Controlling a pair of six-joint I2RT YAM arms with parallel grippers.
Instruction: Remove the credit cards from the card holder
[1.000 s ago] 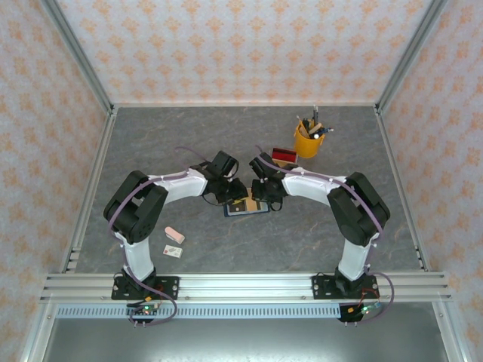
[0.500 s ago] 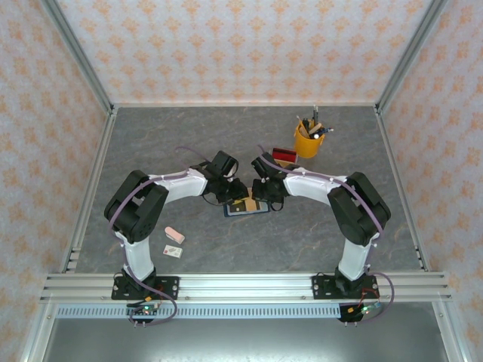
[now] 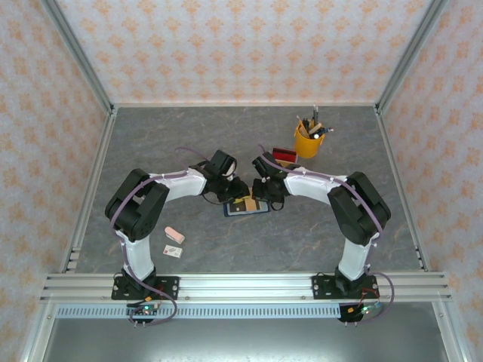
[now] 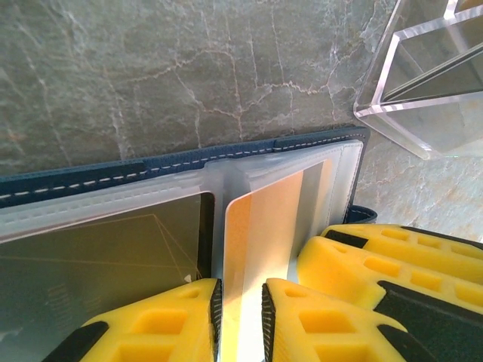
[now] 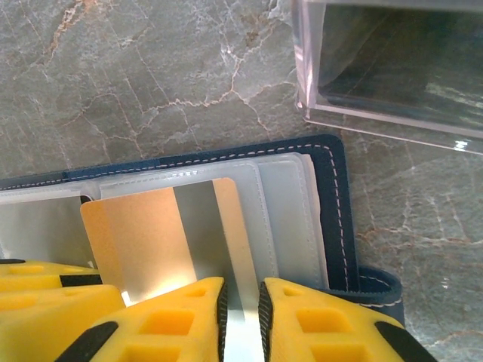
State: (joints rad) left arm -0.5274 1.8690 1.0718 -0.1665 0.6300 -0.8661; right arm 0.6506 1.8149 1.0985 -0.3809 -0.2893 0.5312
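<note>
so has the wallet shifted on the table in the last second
No. The wallet sits in the same spot as before, judged against the yellow cup and the pink eraser in the top view.

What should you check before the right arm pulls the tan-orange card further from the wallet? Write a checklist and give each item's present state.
1. Right gripper closed on tan-orange card: not yet.
2. Left gripper pinching card holder pocket: not yet.
3. Card partly out of its pocket: ok.
4. Clear tray not touching holder: ok.
5. More cards left inside: cannot tell.
</note>
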